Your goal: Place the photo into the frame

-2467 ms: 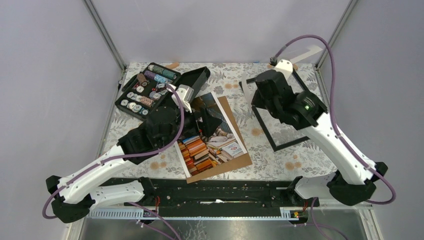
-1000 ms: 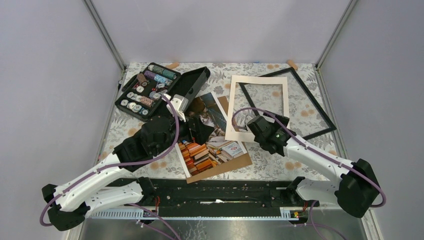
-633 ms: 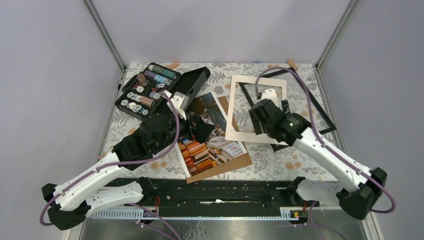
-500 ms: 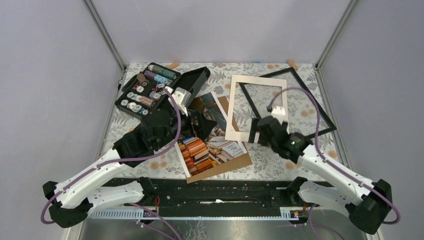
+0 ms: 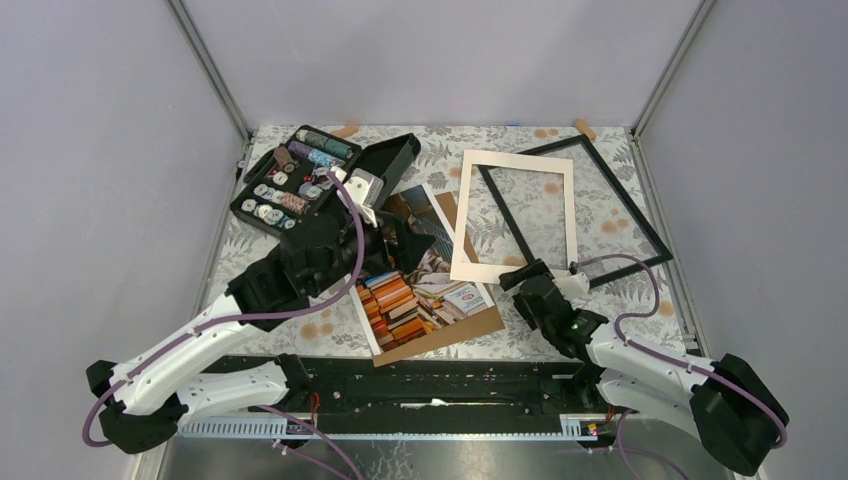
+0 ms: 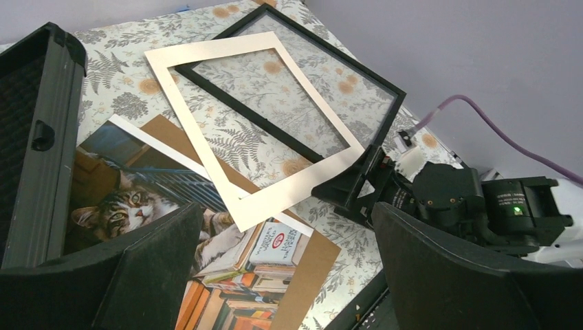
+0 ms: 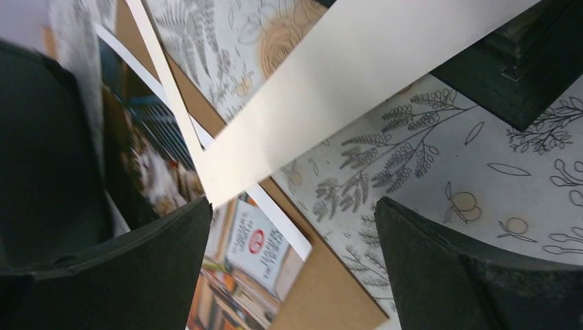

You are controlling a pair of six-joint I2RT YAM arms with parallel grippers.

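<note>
The rectangular paper photo (image 5: pixel 405 295) of a tabby cat among stacks of colourful books, with its white border, lies face up on the table, left of centre and outside the frame. It rests on a plain brown backing board (image 5: pixel 470 325), whose near and right edges stick out from under it.

A cream card mat (image 5: pixel 485 272) with a rectangular window lies to the right. Its near left corner overlaps the photo's right edge and the board, and its far side lies across the far bar of the thin black rectangular picture frame (image 5: pixel 625 195). The frame lies flat at the far right, and the floral tablecloth (image 5: pixel 440 150) shows through both openings.

The left gripper (image 5: pixel 405 243) hangs above the cat end of the photo, its fingers spread wide with nothing between them. The right gripper (image 5: pixel 522 283) sits low over the cloth at the mat's near edge, close to the frame's near corner. It is also wide open and holds nothing.

A black case of thread spools (image 5: pixel 300 175) stands open at the far left, its lid just beside the photo's far end.
</note>
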